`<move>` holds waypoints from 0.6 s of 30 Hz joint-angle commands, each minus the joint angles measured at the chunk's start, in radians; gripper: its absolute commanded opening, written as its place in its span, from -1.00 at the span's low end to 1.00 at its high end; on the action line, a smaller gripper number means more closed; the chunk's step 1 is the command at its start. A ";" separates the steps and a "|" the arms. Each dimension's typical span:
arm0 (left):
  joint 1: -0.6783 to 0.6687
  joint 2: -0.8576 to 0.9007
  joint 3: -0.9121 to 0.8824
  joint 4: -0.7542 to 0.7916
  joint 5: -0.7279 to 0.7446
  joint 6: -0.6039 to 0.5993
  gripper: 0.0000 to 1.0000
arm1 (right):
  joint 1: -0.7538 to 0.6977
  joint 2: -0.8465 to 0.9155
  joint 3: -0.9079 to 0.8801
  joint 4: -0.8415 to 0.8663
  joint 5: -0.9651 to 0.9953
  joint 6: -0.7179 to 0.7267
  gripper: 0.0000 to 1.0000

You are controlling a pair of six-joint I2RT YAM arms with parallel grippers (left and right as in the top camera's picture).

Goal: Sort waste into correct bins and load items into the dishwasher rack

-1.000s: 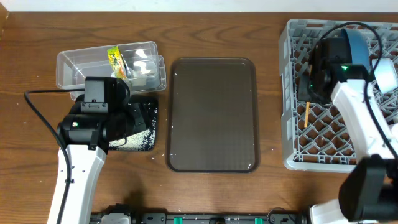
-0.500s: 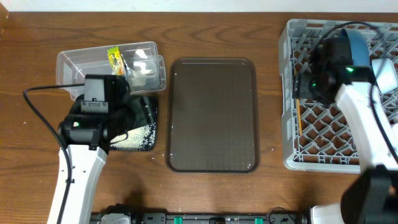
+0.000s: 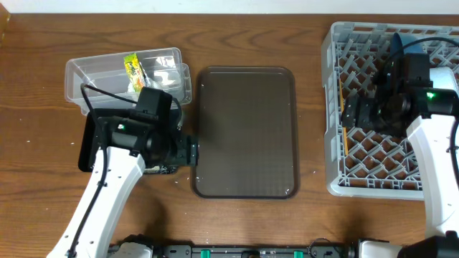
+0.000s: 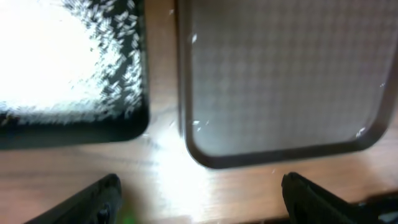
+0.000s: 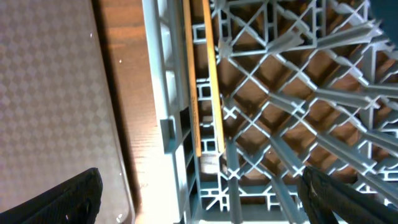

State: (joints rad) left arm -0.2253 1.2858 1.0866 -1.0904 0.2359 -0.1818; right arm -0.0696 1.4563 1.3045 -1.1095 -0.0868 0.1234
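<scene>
Two wooden chopsticks (image 5: 205, 81) lie side by side along the left inner wall of the grey dishwasher rack (image 5: 298, 93), also seen from above as chopsticks (image 3: 345, 140). My right gripper (image 5: 202, 199) hangs open over them, holding nothing, at the rack's left edge (image 3: 349, 113). A blue plate (image 3: 412, 43) and a white bowl (image 3: 446, 77) stand in the rack (image 3: 373, 172), partly hidden by the arm. My left gripper (image 4: 202, 196) is open and empty over bare wood between the black tray (image 4: 134, 121) of rice grains (image 4: 62, 62) and the brown tray (image 4: 280, 74).
The clear tub (image 3: 86, 75) at the back left holds the yellow-green wrapper (image 3: 132, 68) and white tissue (image 3: 165, 80). The brown serving tray (image 3: 244, 129) fills the middle. My left arm covers most of the black tray (image 3: 87, 143) from above.
The right gripper opened and let go of the chopsticks, which now lie along the rack's left wall. The left arm swung right, off the black tray toward the brown tray, with its jaws widening.
</scene>
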 commanded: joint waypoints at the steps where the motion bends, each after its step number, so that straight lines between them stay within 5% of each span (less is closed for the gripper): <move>1: -0.002 -0.069 0.007 -0.016 -0.047 0.021 0.70 | -0.006 -0.096 -0.055 0.016 -0.023 0.003 0.98; 11: -0.034 -0.570 -0.210 0.140 -0.193 -0.003 0.82 | -0.005 -0.590 -0.445 0.303 -0.023 0.003 0.99; 18: -0.034 -0.814 -0.277 0.207 -0.193 -0.003 0.85 | -0.005 -0.808 -0.542 0.267 -0.022 0.003 0.98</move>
State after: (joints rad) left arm -0.2546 0.5152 0.8188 -0.8909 0.0704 -0.1829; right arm -0.0696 0.6842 0.7799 -0.8211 -0.1043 0.1242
